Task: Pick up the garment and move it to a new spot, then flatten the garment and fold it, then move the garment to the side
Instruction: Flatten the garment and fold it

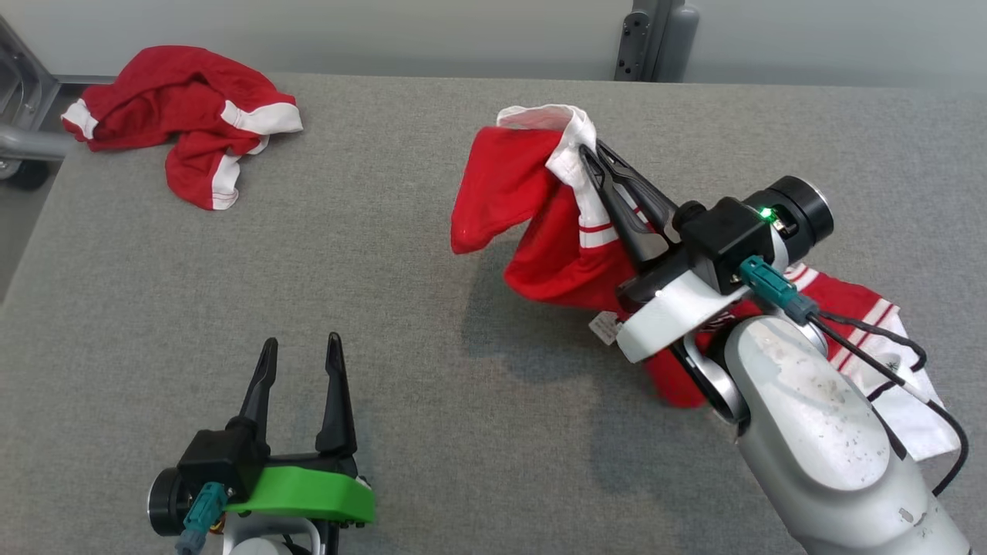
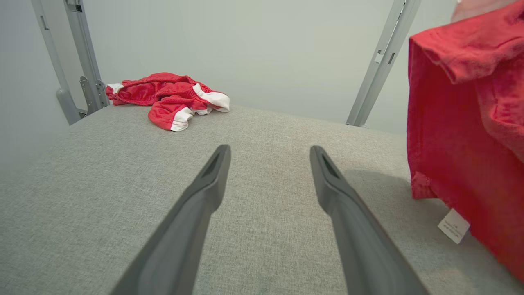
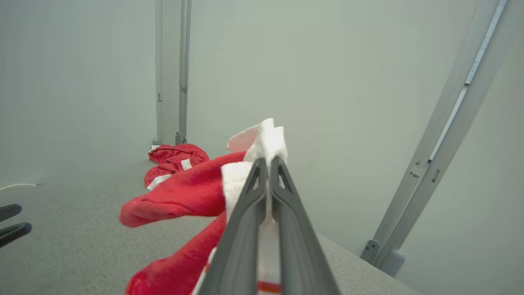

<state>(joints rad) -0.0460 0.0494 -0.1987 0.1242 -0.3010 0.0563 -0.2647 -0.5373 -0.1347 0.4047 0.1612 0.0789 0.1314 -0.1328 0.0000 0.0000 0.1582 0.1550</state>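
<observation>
Right of centre on the grey fabric-covered tabletop [image 1: 347, 254], the red cloth garment with white striped trim [image 1: 532, 223] hangs half-lifted: upper part in the air, lower end trailing on the surface under the right arm [image 1: 817, 416]. Right fingers [image 1: 617, 204] pressed fully together, pinching a white-trimmed edge near the top. Left fingers [image 1: 333, 385] spread wide, holding nothing, low over bare tabletop at the near side. Second crumpled red-and-white garment [image 1: 185, 116] lies at the far left corner, well apart.

Judgement: cloth is light and limp, drapes and bunches freely; not fragile, unlikely to slip from a firm pinch. Best holds: hem or trim edges, one at each corner, so it spreads flat when laid down.
</observation>
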